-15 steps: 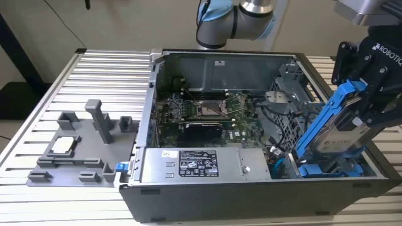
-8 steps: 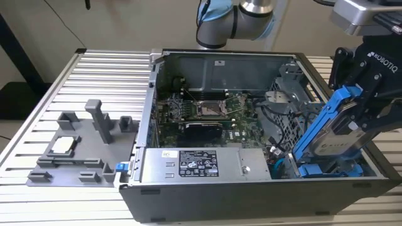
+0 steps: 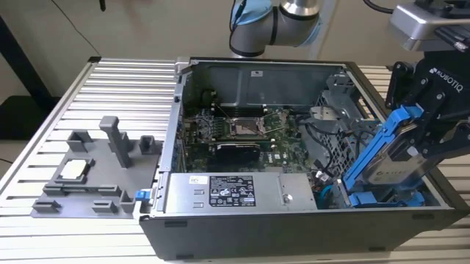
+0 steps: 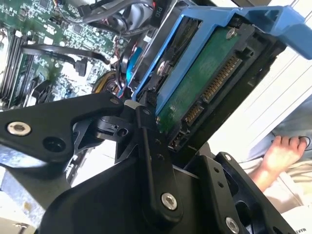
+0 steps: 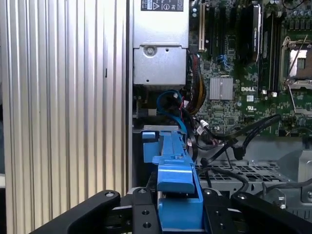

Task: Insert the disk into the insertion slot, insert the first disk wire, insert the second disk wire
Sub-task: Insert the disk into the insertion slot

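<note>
— As the disk (image 3: 400, 159) is looked at in the exterior view, what is seen of it?

— A silver-grey drive is seen, framed by a bright blue carrier with long rails. It is held tilted, one end down, over the corner of the open computer case (image 3: 294, 231) at the exterior view's right. Its lower end is found just above a second blue-ended carrier (image 3: 386, 199) lying in the case; whether they touch cannot be told. It is not seated in the insertion slot, whose opening cannot be made out behind it.

— How is the claw set?

— The gripper (image 3: 416, 146) is closed on the disk, with its black fingers pressed against the carrier's sides.

— What is added by the second wrist view?

— The underside is shown: a green circuit board (image 4: 195, 73) with a row of gold contacts (image 4: 217, 80) along one edge. A person's hand (image 4: 280, 156) is also seen beyond the case.

— And by the first wrist view?

— The carrier is seen end-on as a narrow blue rail. Beyond it, a grey power-supply box (image 5: 161, 48), a looped blue cable (image 5: 170, 100) and the motherboard (image 5: 243, 73) are shown, and the ribbed table (image 5: 63, 97) is seen beside the case.
</note>
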Tool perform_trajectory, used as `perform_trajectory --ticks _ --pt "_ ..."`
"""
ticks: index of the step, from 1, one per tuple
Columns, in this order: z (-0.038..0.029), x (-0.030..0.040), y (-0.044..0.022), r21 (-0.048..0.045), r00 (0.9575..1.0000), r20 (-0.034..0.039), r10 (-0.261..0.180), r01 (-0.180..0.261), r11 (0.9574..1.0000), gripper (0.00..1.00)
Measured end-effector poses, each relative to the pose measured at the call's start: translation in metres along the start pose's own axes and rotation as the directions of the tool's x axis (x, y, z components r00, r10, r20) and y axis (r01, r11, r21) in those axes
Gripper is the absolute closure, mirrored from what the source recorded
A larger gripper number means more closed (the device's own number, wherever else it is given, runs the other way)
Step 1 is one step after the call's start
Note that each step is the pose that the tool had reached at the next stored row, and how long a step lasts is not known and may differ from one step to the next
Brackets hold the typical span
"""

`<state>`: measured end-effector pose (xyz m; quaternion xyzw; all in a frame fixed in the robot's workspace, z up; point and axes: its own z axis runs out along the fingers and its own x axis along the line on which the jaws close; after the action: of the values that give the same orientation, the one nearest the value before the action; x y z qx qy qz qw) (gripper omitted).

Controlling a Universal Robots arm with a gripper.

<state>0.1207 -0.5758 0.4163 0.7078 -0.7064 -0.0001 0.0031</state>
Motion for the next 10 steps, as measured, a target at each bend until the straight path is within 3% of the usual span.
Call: perform_trajectory --ticks 10 --pt "0.0112 -0.0005 -0.0014 -0.0022 1.0000 0.0072 0.004 -0.004 1.0000 0.67"
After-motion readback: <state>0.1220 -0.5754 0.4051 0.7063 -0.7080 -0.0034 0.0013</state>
